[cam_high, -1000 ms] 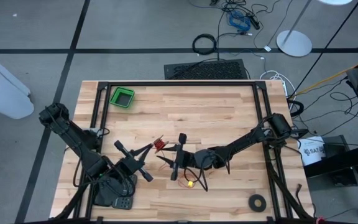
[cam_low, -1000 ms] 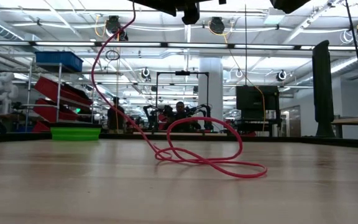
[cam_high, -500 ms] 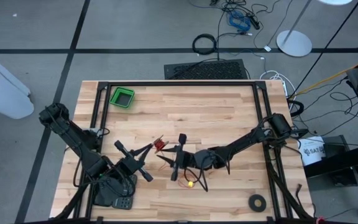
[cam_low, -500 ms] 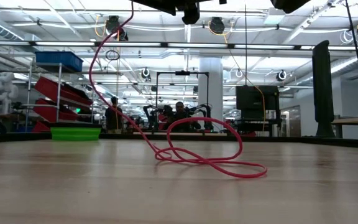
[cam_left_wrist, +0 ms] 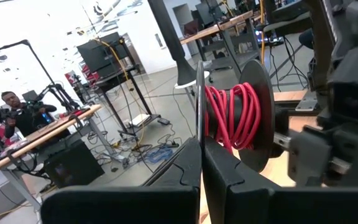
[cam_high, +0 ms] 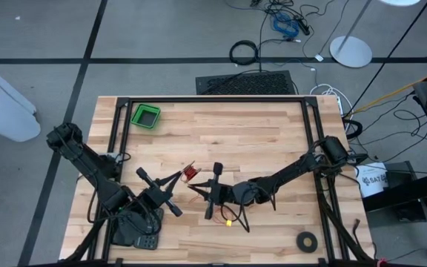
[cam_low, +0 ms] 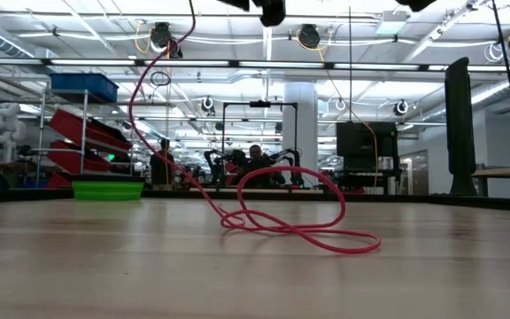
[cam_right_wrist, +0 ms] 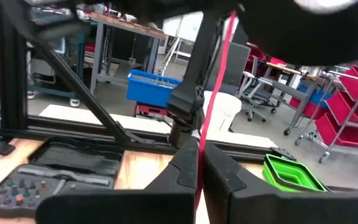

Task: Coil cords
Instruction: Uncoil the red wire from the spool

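I have the left claw (cam_left_wrist: 201, 163) pinched on a black spool's flange; part of the red cord (cam_left_wrist: 234, 115) is wound there. My right claw (cam_right_wrist: 199, 163) is clamped on the strand. Loose loops (cam_low: 295, 217) lie mid-surface (cam_high: 273, 141), so I judge most coiling remains.

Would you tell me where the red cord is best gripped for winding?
Grip the cord's rising strand from the side, jaws across it: it hangs free in the air, while its loops lie flat on the table. The right gripper pinches it there.
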